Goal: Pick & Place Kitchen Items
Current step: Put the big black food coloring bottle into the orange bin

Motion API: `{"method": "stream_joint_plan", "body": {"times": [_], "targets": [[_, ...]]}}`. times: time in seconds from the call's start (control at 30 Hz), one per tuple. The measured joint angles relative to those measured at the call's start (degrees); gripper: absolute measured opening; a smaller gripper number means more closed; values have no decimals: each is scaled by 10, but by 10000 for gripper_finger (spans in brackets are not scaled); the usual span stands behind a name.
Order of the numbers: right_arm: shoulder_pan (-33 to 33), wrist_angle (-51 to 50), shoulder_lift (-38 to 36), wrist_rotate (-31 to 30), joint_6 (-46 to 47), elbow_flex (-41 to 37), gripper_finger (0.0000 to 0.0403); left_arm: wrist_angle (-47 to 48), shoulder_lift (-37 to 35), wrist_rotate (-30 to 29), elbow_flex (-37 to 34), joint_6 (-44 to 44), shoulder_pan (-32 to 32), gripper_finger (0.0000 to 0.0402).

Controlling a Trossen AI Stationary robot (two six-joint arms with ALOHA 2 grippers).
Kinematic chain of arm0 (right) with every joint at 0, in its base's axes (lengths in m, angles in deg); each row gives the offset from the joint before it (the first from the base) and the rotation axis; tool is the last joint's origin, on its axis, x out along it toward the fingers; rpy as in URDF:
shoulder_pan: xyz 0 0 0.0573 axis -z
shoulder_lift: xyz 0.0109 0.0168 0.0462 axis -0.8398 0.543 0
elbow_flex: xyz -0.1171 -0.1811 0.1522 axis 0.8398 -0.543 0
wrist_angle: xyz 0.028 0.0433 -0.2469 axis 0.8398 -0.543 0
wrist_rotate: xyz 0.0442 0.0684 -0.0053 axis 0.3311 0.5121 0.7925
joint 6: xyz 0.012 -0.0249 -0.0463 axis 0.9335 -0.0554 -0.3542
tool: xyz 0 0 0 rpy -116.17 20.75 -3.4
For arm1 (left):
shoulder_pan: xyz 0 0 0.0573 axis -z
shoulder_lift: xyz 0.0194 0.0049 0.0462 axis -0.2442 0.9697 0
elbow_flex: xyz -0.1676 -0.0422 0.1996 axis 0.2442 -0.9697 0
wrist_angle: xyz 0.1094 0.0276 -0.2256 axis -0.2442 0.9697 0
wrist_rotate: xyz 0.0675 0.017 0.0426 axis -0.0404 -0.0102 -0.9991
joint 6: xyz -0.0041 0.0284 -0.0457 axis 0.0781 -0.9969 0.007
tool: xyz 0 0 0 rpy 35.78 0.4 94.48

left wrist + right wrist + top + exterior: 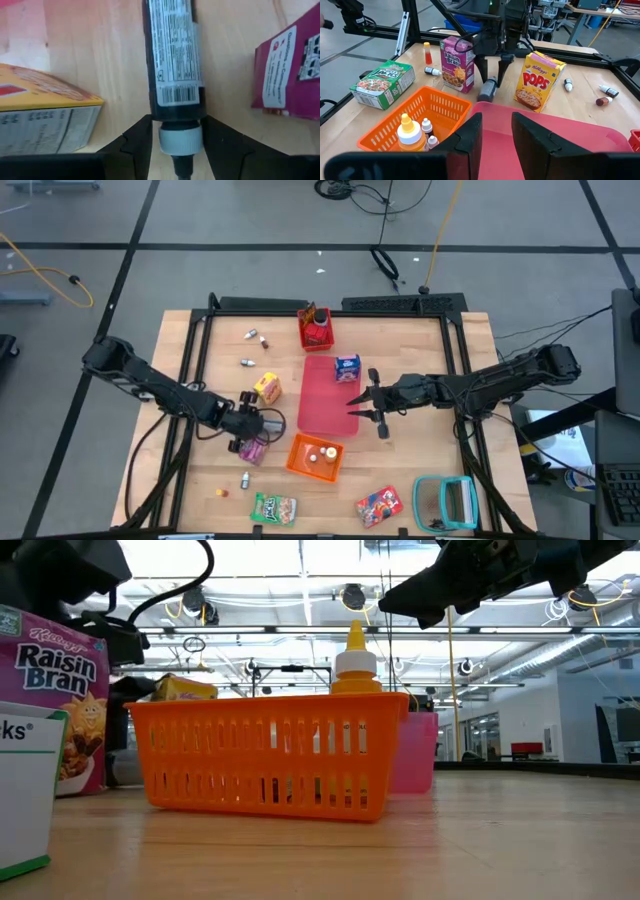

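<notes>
The left claw [262,420], left of centre in the high view, is around, but not yet closed on, a dark bottle [174,60] near its white cap, between the Pops carton [266,388] and the Raisin Bran carton [253,448]. If held so near one end, the bottle may tilt or slip and knock a carton. The right claw [358,400] hovers with fingers apart over the pink mat [322,405], holding nothing.

Tiny bottles [252,336]: labels prob. unreadable

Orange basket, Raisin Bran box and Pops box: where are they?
Orange basket [380,131], right wrist view, its slatted front wall.
Raisin Bran box [456,64], right wrist view, its front face.
Pops box [537,82], right wrist view, its front face.
</notes>
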Motion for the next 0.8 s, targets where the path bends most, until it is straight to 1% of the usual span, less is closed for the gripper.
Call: {"method": "stream_joint_plan", "body": {"times": [0.07, 0.2, 0.4, 0.47, 0.53, 0.63, 0.7, 0.8], "targets": [[0, 0, 0, 0, 0, 0, 100, -16, 0, 1, -9, 3, 0, 146], [0, 0, 0, 0, 2, 0, 100, -28, -1, 1, -19, 24, 1, 93], [0, 0, 0, 0, 4, 0, 100, -33, -1, -4, -20, 48, 0, 94], [0, 0, 0, 0, 4, 0, 100, -31, 0, -15, -17, 54, 1, 94], [0, 0, 0, 0, 3, 0, 100, -22, 0, -28, -12, 54, 0, 94], [0, 0, 0, 0, 4, 0, 100, -12, 0, -30, 3, 39, 0, 94], [0, 0, 0, 0, 4, 0, 100, 8, 0, -31, 15, 33, 0, 94], [0, 0, 0, 0, 3, 0, 100, 62, 0, -35, 43, 31, 0, 94]]}}
